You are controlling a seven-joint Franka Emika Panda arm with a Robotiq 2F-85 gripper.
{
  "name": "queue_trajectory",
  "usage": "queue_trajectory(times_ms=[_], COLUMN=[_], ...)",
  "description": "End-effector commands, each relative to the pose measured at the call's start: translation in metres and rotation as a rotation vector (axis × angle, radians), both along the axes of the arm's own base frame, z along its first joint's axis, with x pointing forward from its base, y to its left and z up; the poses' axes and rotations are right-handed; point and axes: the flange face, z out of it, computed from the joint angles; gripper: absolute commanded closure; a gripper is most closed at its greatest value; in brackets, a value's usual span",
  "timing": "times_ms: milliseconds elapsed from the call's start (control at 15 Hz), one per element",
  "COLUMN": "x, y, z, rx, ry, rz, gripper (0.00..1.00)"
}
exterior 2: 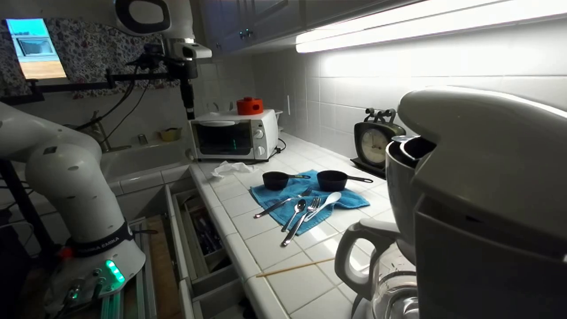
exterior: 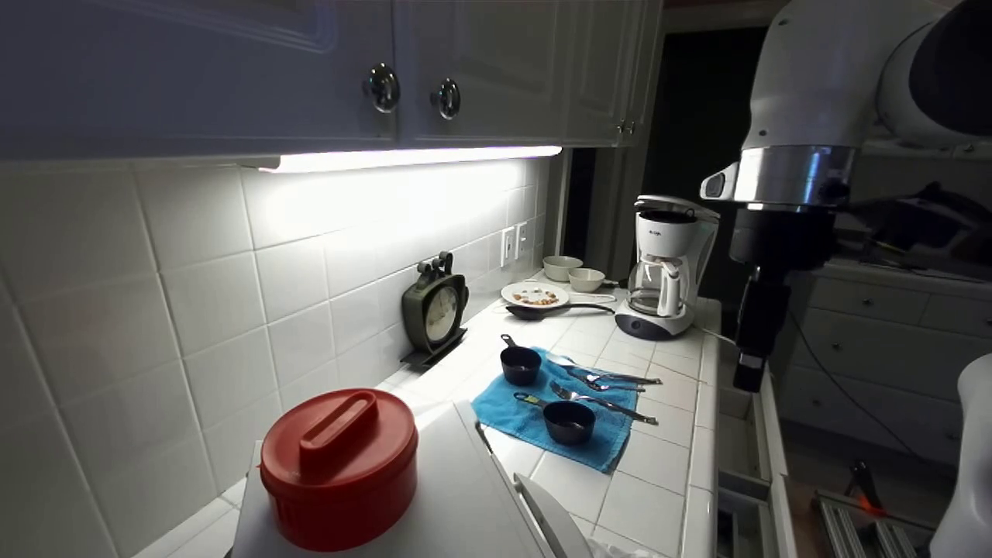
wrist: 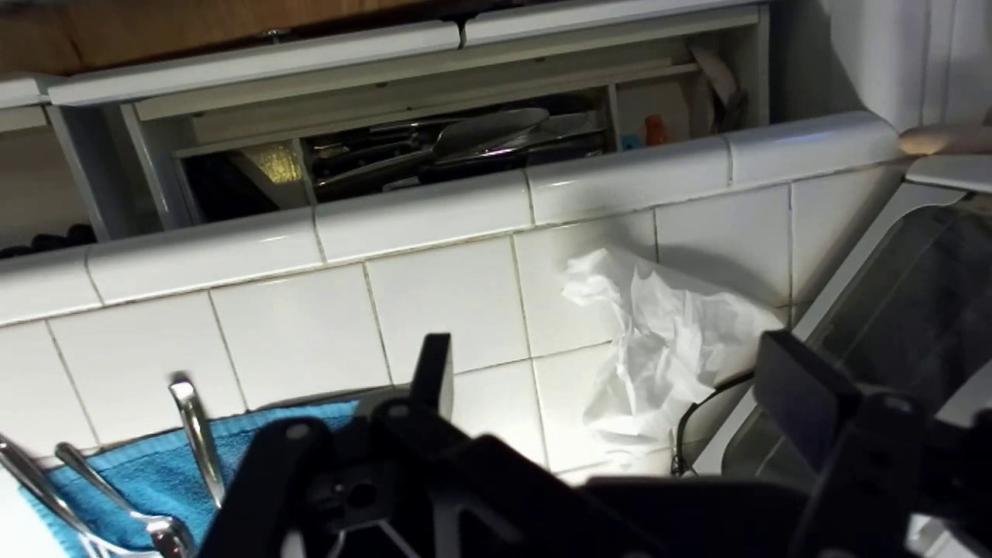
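Note:
In the wrist view my gripper [wrist: 608, 364] stands open, its fingers wide apart with nothing between them. Beyond the fingertips a crumpled white sheet [wrist: 659, 341] lies on the tiled counter [wrist: 442, 310]. An exterior view has the gripper [exterior 2: 190, 116] hanging in the air by the front left corner of a white toaster oven [exterior 2: 230, 137]; contact cannot be judged. A blue towel [exterior 2: 354, 201] carries two black measuring cups [exterior 2: 275, 180], forks, a spoon [exterior 2: 300, 206] and a white plastic utensil [exterior 2: 325, 204]. The gripper [exterior: 749, 380] points downward in both exterior views.
Open drawers [wrist: 465, 139] with utensils run below the counter's edge. A red lidded container [exterior: 341, 473] sits on the oven. A dark scale [exterior: 435, 310] stands by the wall, a coffee maker [exterior: 666, 263] and a plate with food bits [exterior: 535, 294] farther along. A thin stick [exterior 2: 294, 267] lies nearby.

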Motion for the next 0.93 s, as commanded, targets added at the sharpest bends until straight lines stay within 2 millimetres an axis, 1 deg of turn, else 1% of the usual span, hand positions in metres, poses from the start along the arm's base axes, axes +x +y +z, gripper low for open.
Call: queue_trajectory(times_ms=[0, 200, 267, 400, 600, 867], x=[0.0, -0.001, 0.002, 0.013, 0.026, 0.045], y=[-0.002, 0.0, -0.006, -0.033, -0.065, -0.097], z=[0.001, 0.003, 0.002, -0.008, -0.015, -0.034], rx=[0.001, -0.003, -0.013, 0.013, 0.037, 0.051], ry=[0.001, 0.002, -0.008, 0.005, -0.069, -0.163], rz=[-0.004, -0.003, -0.017, -0.059, -0.13, -0.16], gripper=[0.0, 0.0, 0.0, 0.0, 0.0, 0.0])
